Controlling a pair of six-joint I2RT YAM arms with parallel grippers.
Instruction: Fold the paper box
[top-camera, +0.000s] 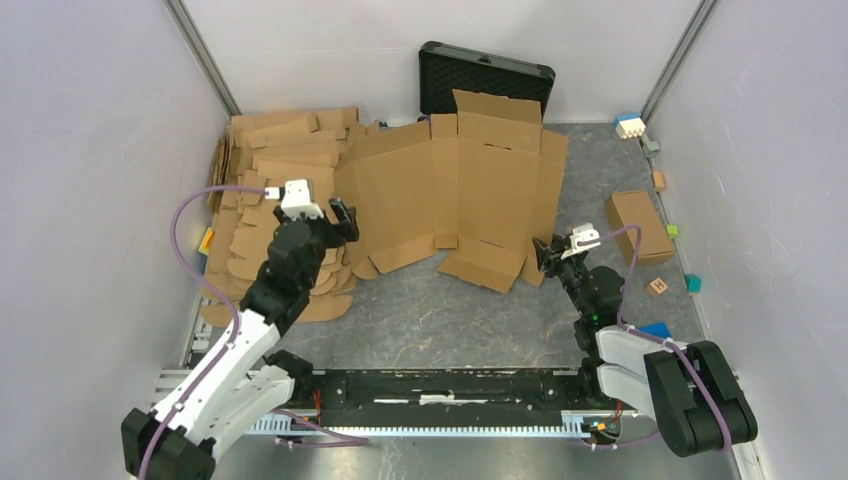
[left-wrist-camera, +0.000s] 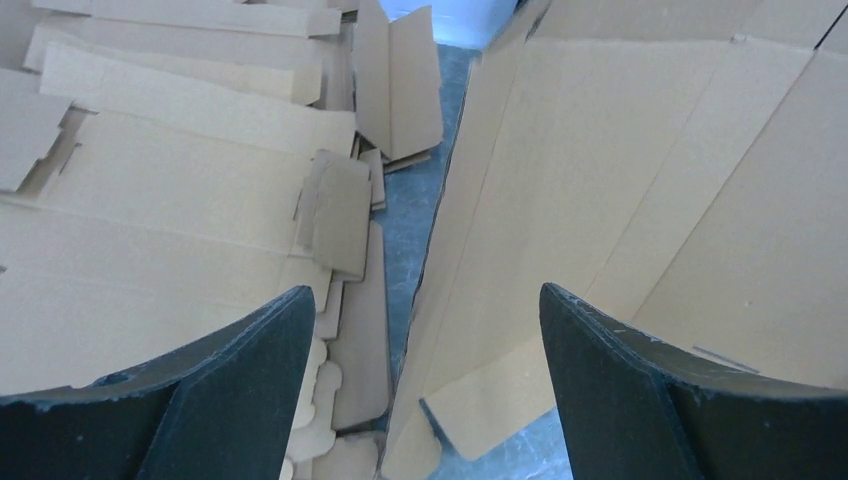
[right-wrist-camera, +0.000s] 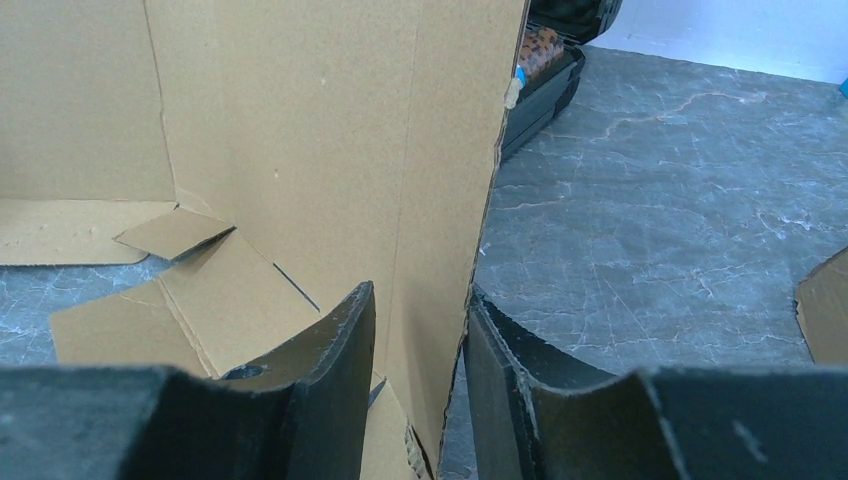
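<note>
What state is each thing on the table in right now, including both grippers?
paper box, partly folded, side panels raised, front flaps flat
left gripper, open, astride the box's left panel edge
right gripper, shut on the box's right panel
black case, open, lid up
cardboard sheets, flat, unfolded, piled
small brown box, folded up, closed

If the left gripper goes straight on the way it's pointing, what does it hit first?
Probably the paper box: the edge of its raised left panel lies dead ahead, between the fingers of the open left gripper. The stack of flat cardboard sheets sits left of that line. Depth is unclear.
</note>
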